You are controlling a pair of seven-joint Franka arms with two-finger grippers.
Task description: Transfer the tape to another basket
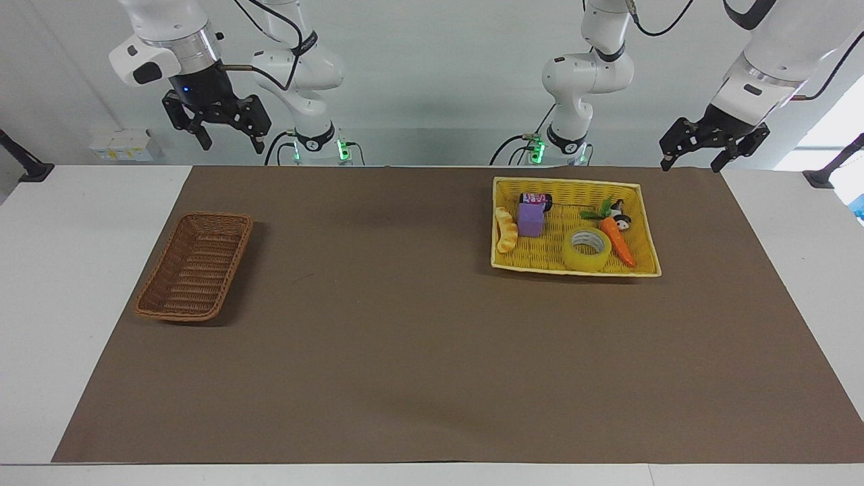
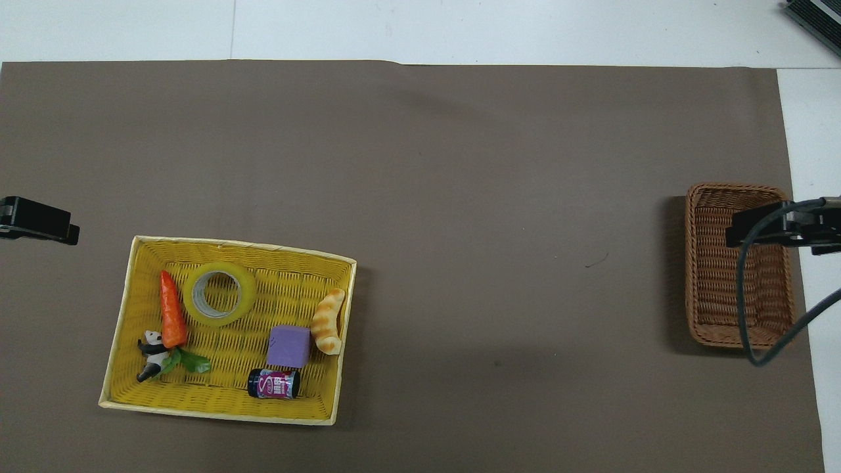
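Overhead view: yellow tray [image 2: 125, 315]: tape [image 2: 219, 293] at 11 o'clock, carrot [image 2: 172, 311], block [image 2: 289, 346].
Basket [image 2: 708, 263]: empty.
Tape: translucent yellow, flat.
Left gripper [image 1: 714, 143], right gripper [image 1: 217, 123]: fingers apart, holding nothing.

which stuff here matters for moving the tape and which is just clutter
Job: tape, brown basket, yellow basket holding the tape.

Clutter: carrot, panda, purple block, can, bread.

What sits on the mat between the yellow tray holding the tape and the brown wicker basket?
Nothing: only bare brown mat separates the yellow tray, where the tape lies, from the basket. The overhead view shows it; the facing view agrees.
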